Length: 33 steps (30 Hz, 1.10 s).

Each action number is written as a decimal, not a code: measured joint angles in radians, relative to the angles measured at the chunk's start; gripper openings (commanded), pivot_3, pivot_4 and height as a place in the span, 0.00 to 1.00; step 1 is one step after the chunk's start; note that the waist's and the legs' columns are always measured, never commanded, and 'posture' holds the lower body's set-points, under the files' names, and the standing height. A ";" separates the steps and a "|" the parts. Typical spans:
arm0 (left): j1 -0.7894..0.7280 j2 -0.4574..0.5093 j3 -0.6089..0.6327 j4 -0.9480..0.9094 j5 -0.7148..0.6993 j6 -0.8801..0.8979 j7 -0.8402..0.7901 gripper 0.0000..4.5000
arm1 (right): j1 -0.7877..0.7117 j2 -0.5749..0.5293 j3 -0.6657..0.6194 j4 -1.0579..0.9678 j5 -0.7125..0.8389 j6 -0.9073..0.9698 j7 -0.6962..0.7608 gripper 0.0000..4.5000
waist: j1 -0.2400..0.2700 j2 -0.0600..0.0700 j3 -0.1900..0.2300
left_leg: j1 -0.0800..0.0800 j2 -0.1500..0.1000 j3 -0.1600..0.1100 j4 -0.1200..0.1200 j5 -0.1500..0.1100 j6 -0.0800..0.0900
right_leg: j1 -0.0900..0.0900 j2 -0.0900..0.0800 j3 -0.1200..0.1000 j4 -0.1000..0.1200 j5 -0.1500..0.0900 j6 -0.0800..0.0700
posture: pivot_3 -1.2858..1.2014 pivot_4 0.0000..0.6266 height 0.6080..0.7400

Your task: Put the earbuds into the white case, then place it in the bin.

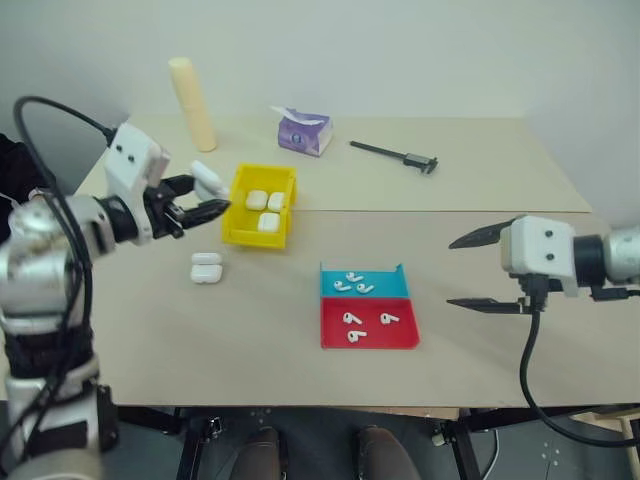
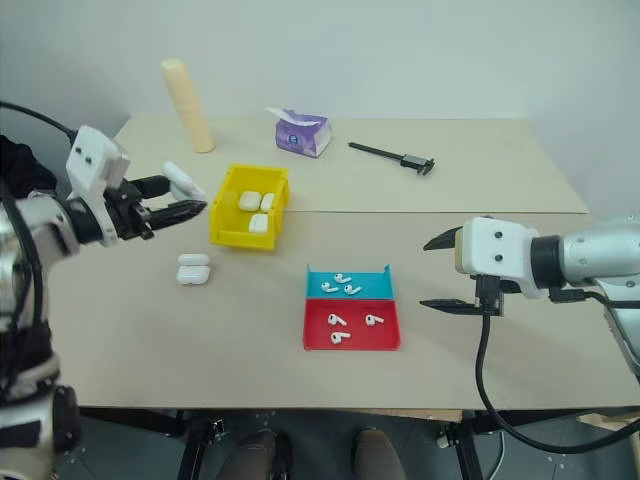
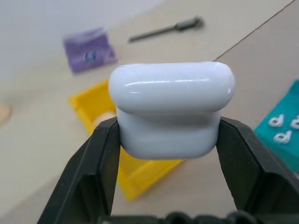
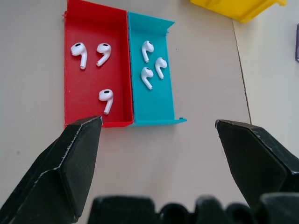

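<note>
At the left of the frame, the left gripper is pinching 1 white case, just left of the bin; the right gripper is gaping empty.

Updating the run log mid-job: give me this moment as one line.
left gripper: shut on white case, held beside bin | right gripper: open, empty, near red tray | bin: three cases inside

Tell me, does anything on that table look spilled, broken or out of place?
Nothing looks spilled or broken. The earbuds lie loose but inside the red tray and blue tray, three apiece. The cream cylinder at the back stands upright.
</note>
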 measured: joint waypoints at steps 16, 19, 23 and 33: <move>0.417 -0.189 -0.245 0.113 0.029 -0.872 -0.116 0.61 | -0.338 0.099 0.505 -0.180 -0.088 0.453 0.030 0.87 | 0.007 0.002 -0.003 | -0.001 0.000 0.000 -0.001 -0.001 0.002 | -0.002 0.000 -0.001 -0.001 0.000 -0.001 | 0.52 0.24 1.00; 0.438 -0.195 -0.273 0.159 0.050 -0.925 -0.090 0.61 | -0.338 0.135 0.557 -0.182 -0.133 0.480 -0.009 0.72 | 0.004 0.002 -0.003 | -0.003 0.000 0.000 -0.001 -0.001 0.002 | -0.003 0.000 -0.001 -0.001 0.000 -0.001 | 0.52 0.24 1.00; 0.448 -0.192 -0.288 0.146 0.048 -0.935 -0.054 0.61 | -0.339 0.177 0.624 -0.194 -0.213 0.506 -0.068 0.72 | 0.004 0.002 -0.003 | -0.002 0.000 0.000 -0.001 -0.001 0.002 | -0.003 0.000 -0.001 -0.001 0.000 -0.001 | 0.52 0.24 1.00; 0.431 -0.184 -0.351 0.127 0.058 -0.937 0.017 0.61 | -0.341 0.237 0.720 -0.181 -0.339 0.520 -0.108 0.44 | 0.004 0.002 -0.003 | -0.002 0.000 0.000 -0.001 -0.002 0.003 | -0.003 0.000 -0.001 -0.001 0.000 -0.001 | 0.52 0.24 1.00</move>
